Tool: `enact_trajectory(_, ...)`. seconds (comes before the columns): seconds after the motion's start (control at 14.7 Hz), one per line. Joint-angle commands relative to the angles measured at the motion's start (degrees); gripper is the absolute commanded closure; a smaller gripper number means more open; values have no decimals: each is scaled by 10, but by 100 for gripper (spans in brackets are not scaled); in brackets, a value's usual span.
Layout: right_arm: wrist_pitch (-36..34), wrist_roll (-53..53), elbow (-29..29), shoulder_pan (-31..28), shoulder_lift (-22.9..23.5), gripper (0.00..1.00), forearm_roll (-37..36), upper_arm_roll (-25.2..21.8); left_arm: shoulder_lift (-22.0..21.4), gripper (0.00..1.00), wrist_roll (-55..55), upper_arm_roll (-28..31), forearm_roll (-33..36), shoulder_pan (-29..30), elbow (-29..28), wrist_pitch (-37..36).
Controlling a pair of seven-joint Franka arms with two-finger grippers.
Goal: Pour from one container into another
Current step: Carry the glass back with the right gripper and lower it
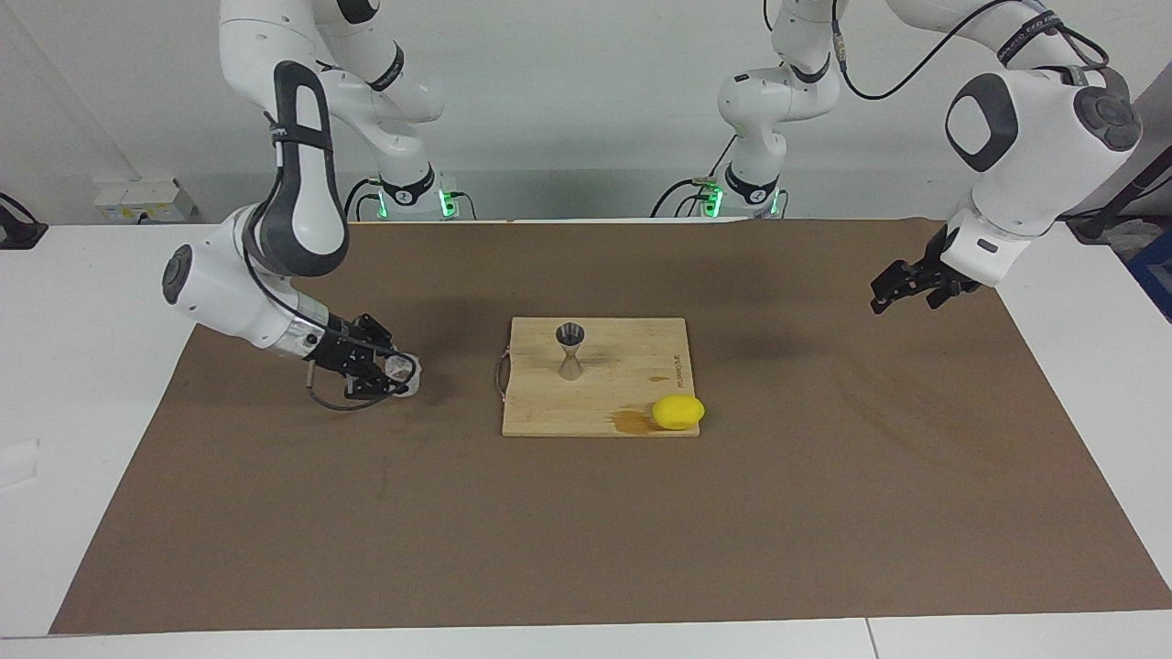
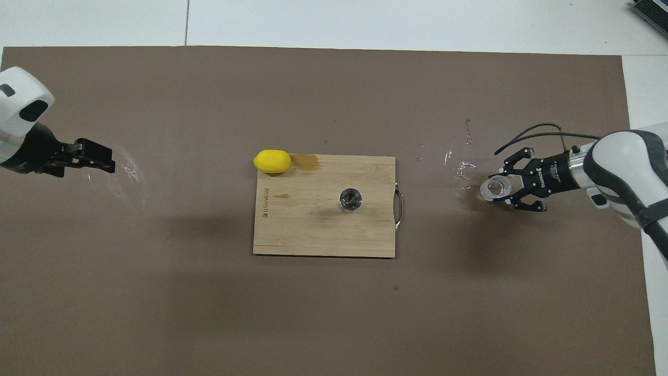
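Right gripper (image 1: 396,373) clenched on glass cup (image 1: 403,372), low over mat (image 1: 275,513) beside cutting board (image 1: 623,394). Jigger (image 1: 570,351) upright on board, near lemon (image 1: 678,412). Left gripper (image 1: 902,286) released, waiting aloft.

Glass cup (image 1: 401,371): small, clear, nearly upright, mouth up, held in the right gripper (image 1: 389,375) low over the brown mat, well apart from the jigger.
Jigger (image 1: 570,350): silver, hourglass-shaped, upright on the wooden board (image 1: 632,366).
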Motion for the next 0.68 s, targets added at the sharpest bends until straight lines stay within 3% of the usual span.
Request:
enact_trajectory(0.0,-7,-26,1,-18,8,100,26,7,-33,0,-1,1,8,-32,2,0)
enact_trajectory(0.07,3,-19,-5,-16,8,100,26,6,-46,0,-2,0,8,-32,2,-3)
enact_trajectory(0.14,15,-4,-11,-16,8,84,26,5,-51,0,-3,1,8,-32,2,-5)
enact_trajectory(0.2,25,15,-13,-20,7,62,26,4,-53,0,-7,1,8,-31,0,-7)
enact_trajectory(0.27,31,16,-14,-21,7,28,25,4,-55,0,-21,2,8,-28,-5,-4)
enact_trajectory(0.34,38,7,-22,-23,4,0,19,4,-58,0,-55,2,8,-26,-5,-3)
enact_trajectory(0.61,42,8,-24,-28,-12,0,12,0,-56,0,-125,2,10,-31,1,6)
